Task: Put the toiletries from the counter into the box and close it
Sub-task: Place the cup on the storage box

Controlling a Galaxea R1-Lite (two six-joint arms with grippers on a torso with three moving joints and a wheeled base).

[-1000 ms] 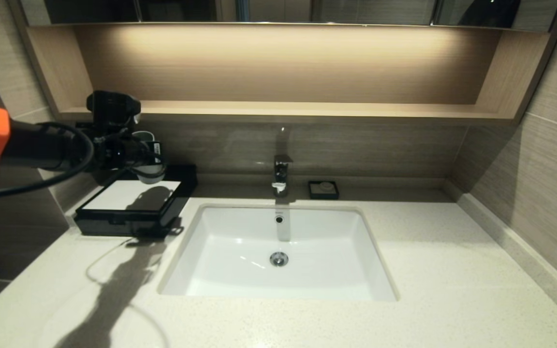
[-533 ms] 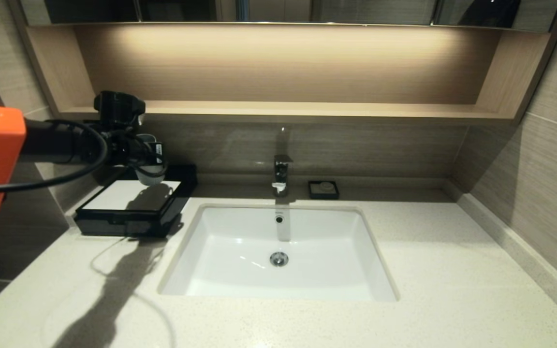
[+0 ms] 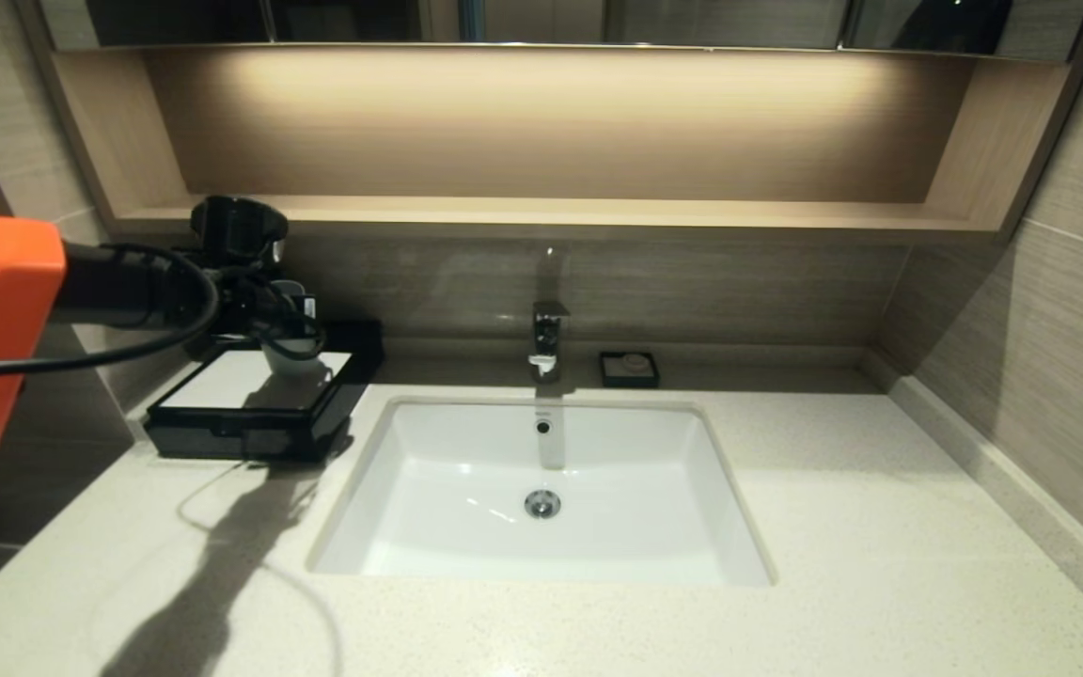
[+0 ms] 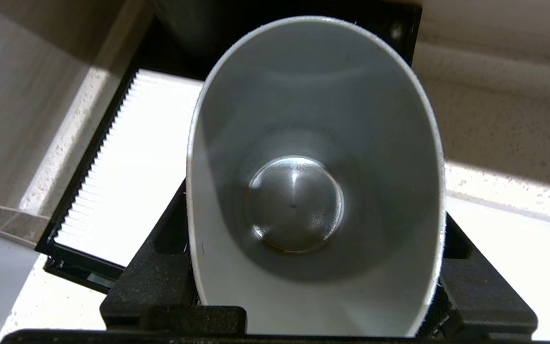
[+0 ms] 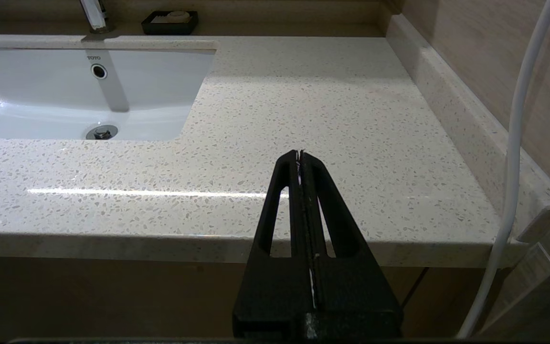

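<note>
seen in the head view, left part of the frame: left gripper (image 3: 290, 324) pinching the grey cup (image 3: 288, 329), hanging over the far edge of the box (image 3: 255, 400). whether cup bottom touches the white panel cannot be told. in the left wrist view, cup (image 4: 313, 181) squeezed to an oval between the black jaws, looking empty inside, only the shiny bottom visible. under it, the box (image 4: 127, 167) with its ribbed white top, at the left of that frame.

box lying at middle left of the head view, on the counter (image 3: 833, 489) beside the sink (image 3: 541, 489), lid appearing down. sachets not found anywhere: not on the counter, not in the cup, not on the box. probably inside the box already, or hidden behind the arm; cannot be decided from here.

right gripper (image 5: 300, 155) with fingers pressed together on nothing, waiting in front of the lower counter edge, at the bottom centre of the right wrist view. not appearing in the head view.

judging progress: toiletries seemingly cleared from the counter, box seemingly closed, so perhaps near the end. left to do, as far as can be guessed: setting down the cup somewhere, then checking the front catch (image 3: 222, 431) for being really fastened.

small soap dish (image 3: 629, 369) and tap (image 3: 546, 338) at upper centre, untouched.
</note>
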